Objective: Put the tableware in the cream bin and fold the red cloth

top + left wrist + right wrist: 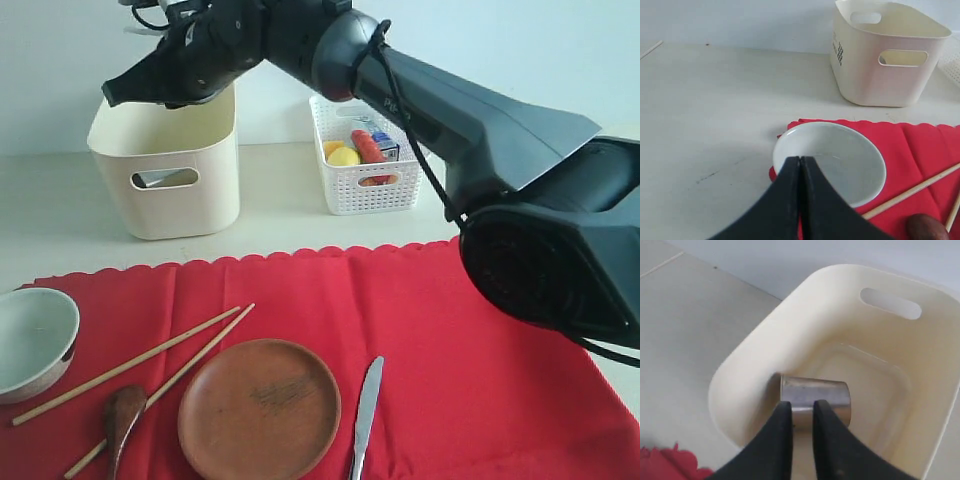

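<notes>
Red cloth (430, 330) with a scalloped edge is lying spread across the near part of the pale bench (60, 200). It is carrying the round wooden plate (260, 408), the white bowl (30, 340) at its corner, two chopsticks (130, 365), the steel knife (366, 405) and the wooden spoon (125, 415).

Behind it, the cream bin (170, 200) is standing near a white lattice basket (365, 190) of food.

The right arm (480, 120) is reaching across from the right. Its end effector (801, 410) is hovering over the bin's mouth, fingers a slim gap apart and gripping nothing. The left end effector (800, 162) is pressed closed and held back from the bowl, pointing nearly level toward it.

The shiny steel cup (815, 392) is lying on its side inside the bin, close to one wall.
</notes>
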Available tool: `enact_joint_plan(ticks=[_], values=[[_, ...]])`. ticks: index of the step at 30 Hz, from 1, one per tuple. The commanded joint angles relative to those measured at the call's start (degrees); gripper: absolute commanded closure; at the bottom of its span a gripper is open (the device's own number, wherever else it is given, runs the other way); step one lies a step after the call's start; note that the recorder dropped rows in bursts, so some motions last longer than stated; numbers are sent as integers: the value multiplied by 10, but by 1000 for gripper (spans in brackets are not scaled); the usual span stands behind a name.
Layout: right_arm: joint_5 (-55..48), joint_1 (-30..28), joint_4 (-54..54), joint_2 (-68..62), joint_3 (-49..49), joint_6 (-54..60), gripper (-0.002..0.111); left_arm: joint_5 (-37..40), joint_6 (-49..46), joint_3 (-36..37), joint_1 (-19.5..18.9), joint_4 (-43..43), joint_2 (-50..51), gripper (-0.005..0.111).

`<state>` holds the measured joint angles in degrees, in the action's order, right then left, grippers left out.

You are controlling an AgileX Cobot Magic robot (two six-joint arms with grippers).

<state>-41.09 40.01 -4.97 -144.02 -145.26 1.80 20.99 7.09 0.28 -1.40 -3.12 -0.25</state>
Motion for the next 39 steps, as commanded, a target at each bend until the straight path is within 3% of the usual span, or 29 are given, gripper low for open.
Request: enact_joint_plan(ticks=[1,8,15,27,32,39], values=[[-83,6,-1,36,-4,26,108,-6,1,-3,0,-3,2,107],[-216,6,24,89,11,48,108,-6,1,-3,0,-3,2,107],[-198,13,27,179,127,55,108,-6,1,-3,0,-3,2,107],[105,13,40,554,675,51,108,-6,1,-3,0,-3,2,107],[130,13,40,712,819,56,108,-6,1,-3,0,-3,2,107],[130,13,44,912,949,56,108,-6,1,-3,0,-3,2,107]])
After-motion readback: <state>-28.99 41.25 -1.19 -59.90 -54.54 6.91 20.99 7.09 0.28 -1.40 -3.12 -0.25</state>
